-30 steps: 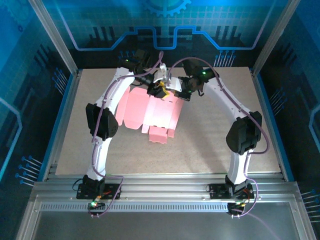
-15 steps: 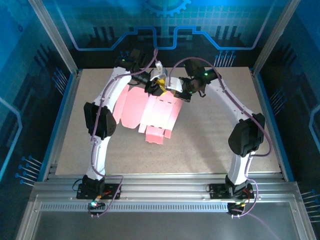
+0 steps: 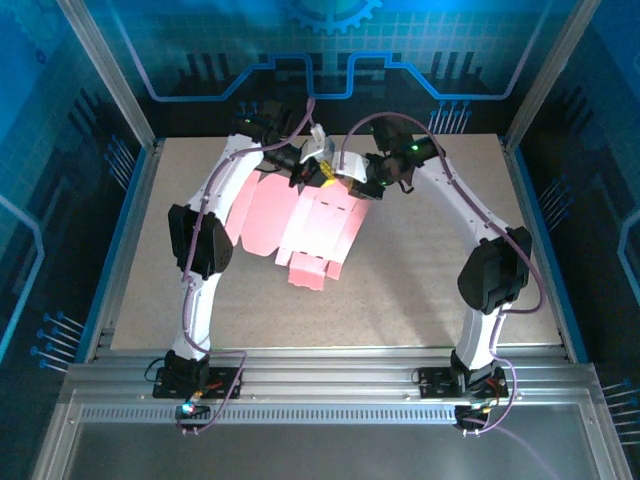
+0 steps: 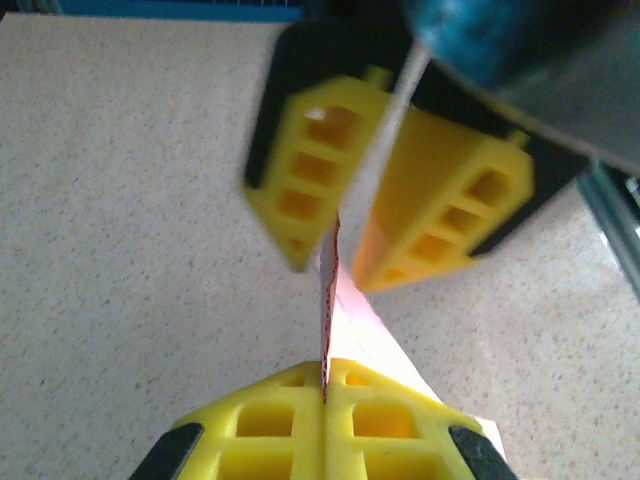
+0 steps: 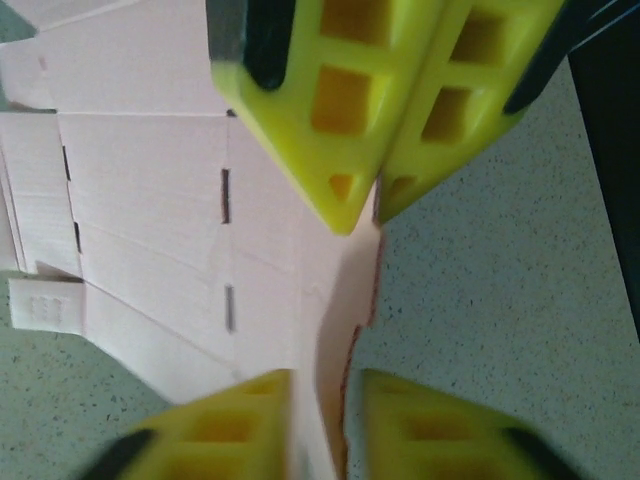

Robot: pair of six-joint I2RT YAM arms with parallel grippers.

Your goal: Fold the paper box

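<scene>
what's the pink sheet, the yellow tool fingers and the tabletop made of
The paper box looks like thin matte card: crisp score lines, die-cut slots. The tool fingers seem yellow plastic, moulded or printed, with open grid pockets. The table is speckled beige and matte; laminate or stone-look composite, hard to tell.

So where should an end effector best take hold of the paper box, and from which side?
Take the far-edge flap, probably coming from the far side with one finger on each face. The paper box is a thin sheet held up off the table by its far edge, so this lifted edge offers two faces; the left end effector is shut on it there.
</scene>
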